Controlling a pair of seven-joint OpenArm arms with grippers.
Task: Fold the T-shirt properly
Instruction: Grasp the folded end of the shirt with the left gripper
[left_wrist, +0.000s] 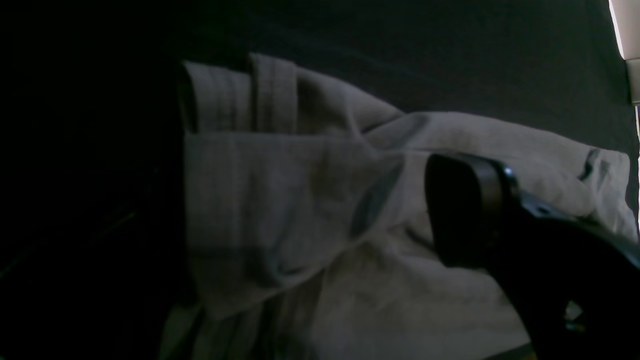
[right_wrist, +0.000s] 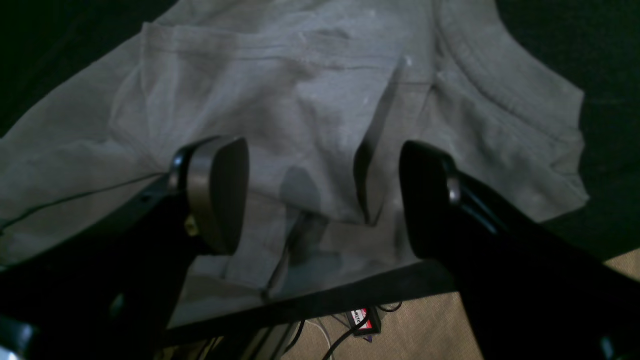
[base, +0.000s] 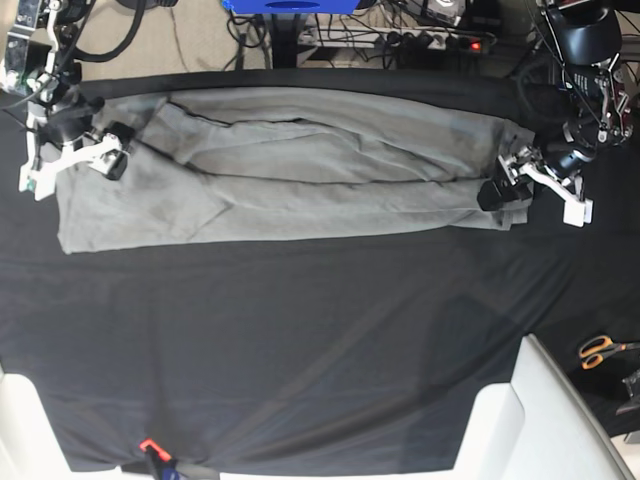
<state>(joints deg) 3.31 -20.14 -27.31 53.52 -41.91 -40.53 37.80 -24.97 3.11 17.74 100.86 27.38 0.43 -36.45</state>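
The light-grey T-shirt (base: 300, 170) lies as a long, lengthwise-folded band across the far part of the black table cloth (base: 300, 340). At the band's left end in the base view, my right gripper (base: 108, 150) hangs over the cloth. The right wrist view shows its jaws (right_wrist: 320, 200) open, straddling a crease of the T-shirt (right_wrist: 320, 90) near the table edge, with nothing pinched. My left gripper (base: 497, 190) sits at the band's right end. In the left wrist view one finger (left_wrist: 465, 210) hovers over bunched T-shirt (left_wrist: 280, 200) folds, the other lost in shadow at the left.
Orange-handled scissors (base: 600, 350) lie at the right edge of the table. White panels (base: 520, 420) rise at the near corners. Cables and a power strip (base: 420, 40) lie on the floor beyond the far edge, and a small device (right_wrist: 362, 320) lies below the table edge.
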